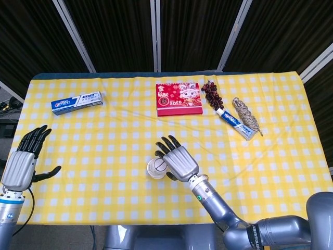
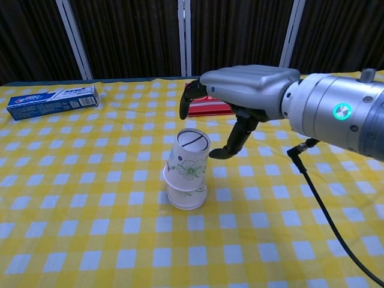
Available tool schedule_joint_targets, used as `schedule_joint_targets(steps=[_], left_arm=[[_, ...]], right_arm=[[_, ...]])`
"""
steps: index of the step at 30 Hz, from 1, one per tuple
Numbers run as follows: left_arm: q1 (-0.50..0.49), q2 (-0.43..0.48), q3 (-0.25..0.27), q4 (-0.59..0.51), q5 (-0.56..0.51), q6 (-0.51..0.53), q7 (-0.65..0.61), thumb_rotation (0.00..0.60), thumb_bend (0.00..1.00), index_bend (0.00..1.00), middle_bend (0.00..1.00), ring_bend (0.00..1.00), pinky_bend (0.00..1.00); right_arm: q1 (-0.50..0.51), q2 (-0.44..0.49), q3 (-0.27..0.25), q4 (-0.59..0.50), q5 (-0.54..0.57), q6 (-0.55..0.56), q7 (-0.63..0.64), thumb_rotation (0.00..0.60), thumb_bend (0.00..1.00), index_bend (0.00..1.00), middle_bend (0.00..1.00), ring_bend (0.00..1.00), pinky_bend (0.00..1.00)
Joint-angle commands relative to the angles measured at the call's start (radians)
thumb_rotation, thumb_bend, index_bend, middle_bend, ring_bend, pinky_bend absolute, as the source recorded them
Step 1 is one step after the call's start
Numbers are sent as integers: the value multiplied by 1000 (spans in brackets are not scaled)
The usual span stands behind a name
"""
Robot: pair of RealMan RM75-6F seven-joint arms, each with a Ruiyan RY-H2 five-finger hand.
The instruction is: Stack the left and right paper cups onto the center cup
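My right hand (image 2: 231, 111) hovers just above and right of the cup stack (image 2: 187, 170), fingers spread, holding nothing. The top cup leans slightly right off vertical. My left hand (image 1: 21, 167), open too, sits far left of the stack.

Lab-style test setup: black curtain backdrop (image 1: 197, 31), checkered tablecloth (image 1: 104, 156), scattered props.
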Motion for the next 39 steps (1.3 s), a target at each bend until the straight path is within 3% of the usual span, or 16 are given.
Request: schedule_joint_targets(steps=[1,10,15,19,26,32,39], left_arm=[[1,0,-1,-1,2,1,0,600,170,34,0,0,61],[5,-1,-3,0,3,1,3,600,170,34,0,0,61],[5,-5,-4,10,-6,-8,12,600,170,34,0,0,61],[7,-26,3,41,-20,-24,54,600,170,10,0,0,44],[23,-71,8,117,-44,-20,94,600,170,0,0,0,0],[43,-105,21,165,-57,-15,115,600,168,0,0,0,0],[65,-123,32,188,-65,-10,120,600,168,0,0,0,0]], right_arm=[[-2,1,2,-3,-4,5,3,600,134,282,102,3,52],[-21,32,-2,-14,-28,47,-13,600,131,261,74,0,22],[-78,107,-15,-26,-62,108,22,600,131,207,18,0,0],[-245,247,-104,29,-162,216,209,600,131,133,0,0,0],[-436,334,-203,218,-247,266,507,600,107,1,0,0,0],[-541,368,-231,324,-306,324,634,600,97,0,0,0,0],[-605,395,-221,355,-352,350,713,600,97,0,0,0,0]])
